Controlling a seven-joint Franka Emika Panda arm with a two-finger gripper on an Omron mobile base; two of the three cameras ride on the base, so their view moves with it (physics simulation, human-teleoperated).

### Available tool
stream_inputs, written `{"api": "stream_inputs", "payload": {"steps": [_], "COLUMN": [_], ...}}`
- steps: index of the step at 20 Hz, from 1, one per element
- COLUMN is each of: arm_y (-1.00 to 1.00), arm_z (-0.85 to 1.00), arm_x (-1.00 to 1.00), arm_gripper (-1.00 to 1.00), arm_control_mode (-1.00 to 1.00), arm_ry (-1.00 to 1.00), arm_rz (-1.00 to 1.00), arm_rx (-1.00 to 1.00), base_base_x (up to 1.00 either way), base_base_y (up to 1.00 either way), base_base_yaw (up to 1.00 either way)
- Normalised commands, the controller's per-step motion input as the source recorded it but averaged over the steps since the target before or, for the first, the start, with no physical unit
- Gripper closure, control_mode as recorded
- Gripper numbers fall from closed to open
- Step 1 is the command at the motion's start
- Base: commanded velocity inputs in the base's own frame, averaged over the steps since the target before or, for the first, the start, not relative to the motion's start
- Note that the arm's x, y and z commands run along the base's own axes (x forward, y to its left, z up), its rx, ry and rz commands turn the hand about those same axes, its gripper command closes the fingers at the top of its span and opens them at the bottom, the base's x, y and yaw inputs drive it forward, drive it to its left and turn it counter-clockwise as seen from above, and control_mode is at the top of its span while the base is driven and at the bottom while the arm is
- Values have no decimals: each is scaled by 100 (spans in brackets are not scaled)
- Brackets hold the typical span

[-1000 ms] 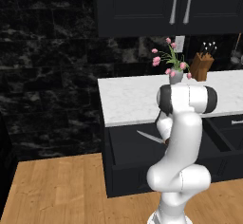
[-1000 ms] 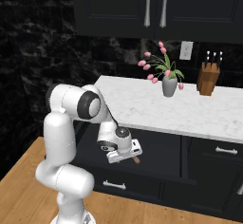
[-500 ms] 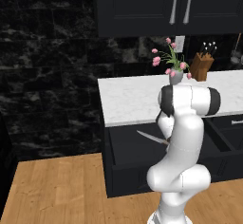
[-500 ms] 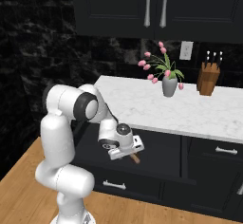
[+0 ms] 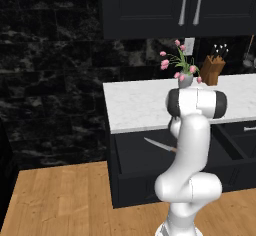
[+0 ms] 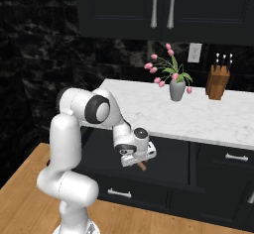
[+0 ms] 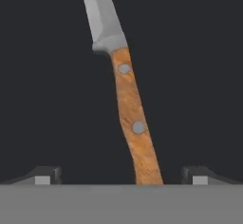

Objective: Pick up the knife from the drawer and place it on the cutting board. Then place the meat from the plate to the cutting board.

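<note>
The drawer [image 5: 134, 156] stands pulled out under the counter, its silver bar handle low on its front [image 6: 120, 193]. In it lies the knife [image 7: 132, 122], orange-brown wooden handle toward the hand, silver blade [image 5: 156, 143] pointing away. My gripper [image 6: 137, 156] hangs just above the handle and is open. In the hand view its two fingertips [image 7: 45, 175] stand wide on either side of the handle end, touching nothing. My own arm hides the hand in the left base view. The cutting board, the meat and the plate are out of view.
A white marble counter [image 6: 213, 116] overhangs the drawer's back. On it stand a grey vase of pink flowers [image 6: 176, 88] and a wooden knife block [image 6: 217, 81]. Black upper cabinets [image 5: 190, 5] hang above. Another drawer front [image 5: 247, 130] lies to the right; wooden floor [image 5: 60, 200] left.
The hand has shifted a little to the right over the drawer, settling above the knife handle. The jaws have stayed open and the knife has not moved.
</note>
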Motion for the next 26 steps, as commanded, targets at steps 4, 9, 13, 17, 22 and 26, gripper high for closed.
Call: {"api": "stream_inputs", "payload": {"steps": [4, 9, 13, 17, 22, 26], "arm_y": [0, 0, 0, 0, 11, 26], "arm_z": [-49, -45, -9, -2, -37, -62], "arm_x": [35, 36, 19, 2, -23, -72], "arm_gripper": [-100, -100, -100, -100, 100, 100], "arm_control_mode": [-100, -100, -100, -100, -100, -100], "arm_ry": [15, 12, 1, 0, -1, -9], "arm_rz": [4, 0, 0, 0, 0, 0], "arm_rx": [0, 0, 0, 0, 0, 0], "base_base_x": [0, 0, 0, 0, 0, 0], "base_base_y": [0, 0, 0, 0, 0, 0], "base_base_yaw": [0, 0, 0, 0, 0, 0]}}
